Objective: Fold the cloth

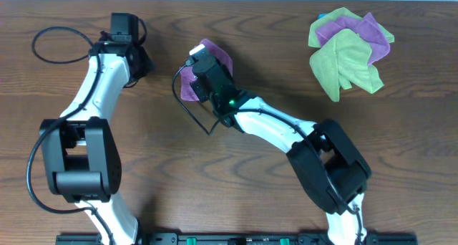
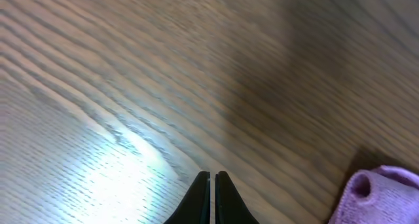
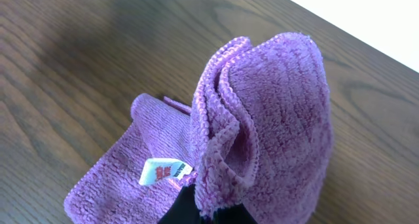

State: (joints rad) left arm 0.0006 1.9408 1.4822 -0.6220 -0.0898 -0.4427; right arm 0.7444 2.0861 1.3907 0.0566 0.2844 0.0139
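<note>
Right jaws tight on purple cloth point(image 3: 275, 119)

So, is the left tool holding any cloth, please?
No, the left tool is shut on nothing, with the purple cloth off to its side.

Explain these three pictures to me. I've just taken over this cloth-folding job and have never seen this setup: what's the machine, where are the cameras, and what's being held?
These are two white robot arms at a wooden table. The overhead picture looks straight down: the left arm is on the picture's left, and the right arm reaches in from the lower right. The other two pictures come from a camera on each wrist, looking along that arm's fingers. The left fingers are shut on nothing, over bare wood. The right fingers are shut on a bunched purple cloth with a white tag. A pile of green and purple cloths lies apart, near the table's far right corner.
</note>
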